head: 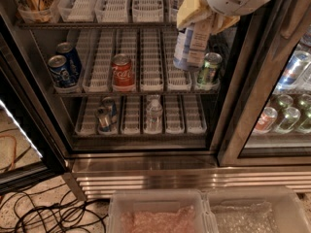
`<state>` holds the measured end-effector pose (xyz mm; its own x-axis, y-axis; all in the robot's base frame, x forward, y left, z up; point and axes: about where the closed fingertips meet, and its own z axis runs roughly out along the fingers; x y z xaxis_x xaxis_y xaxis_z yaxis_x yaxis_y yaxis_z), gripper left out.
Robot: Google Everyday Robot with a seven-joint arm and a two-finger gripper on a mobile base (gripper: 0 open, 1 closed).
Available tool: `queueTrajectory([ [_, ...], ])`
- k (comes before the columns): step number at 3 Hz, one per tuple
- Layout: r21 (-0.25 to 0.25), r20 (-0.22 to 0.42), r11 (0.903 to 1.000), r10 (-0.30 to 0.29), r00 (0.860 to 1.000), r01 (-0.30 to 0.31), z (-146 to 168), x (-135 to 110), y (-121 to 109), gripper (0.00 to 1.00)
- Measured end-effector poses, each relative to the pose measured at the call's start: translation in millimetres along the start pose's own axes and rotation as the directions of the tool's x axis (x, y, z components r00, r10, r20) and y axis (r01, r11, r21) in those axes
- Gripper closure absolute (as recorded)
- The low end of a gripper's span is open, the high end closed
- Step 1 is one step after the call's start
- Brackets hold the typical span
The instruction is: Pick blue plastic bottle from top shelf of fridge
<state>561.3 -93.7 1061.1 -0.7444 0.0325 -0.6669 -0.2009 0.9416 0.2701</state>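
White-labelled blue plastic bottle point(186, 50) hangs gripped by tool point(197, 23) before fridge point(146, 171).

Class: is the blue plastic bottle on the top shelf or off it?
Off it. The blue plastic bottle hangs tilted from the gripper at upper right, its body below the front edge of the top shelf.

Looking down into the fridge point(146, 174) from close in front, catching the gripper point(196, 19) top right, clasping the blue plastic bottle point(184, 48).
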Motion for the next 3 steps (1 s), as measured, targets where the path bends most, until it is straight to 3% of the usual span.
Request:
queueTrajectory([
  [1,-0.049,-0.024,0.9969,0.061,0.998,-0.062,2,7,1,1.0],
  [2,-0.097,-0.06,0.9875,0.119,0.991,-0.124,6,21,5,1.0],
  [3,-0.115,-0.102,0.9798,0.152,0.983,-0.164,16,40,4,1.0],
])
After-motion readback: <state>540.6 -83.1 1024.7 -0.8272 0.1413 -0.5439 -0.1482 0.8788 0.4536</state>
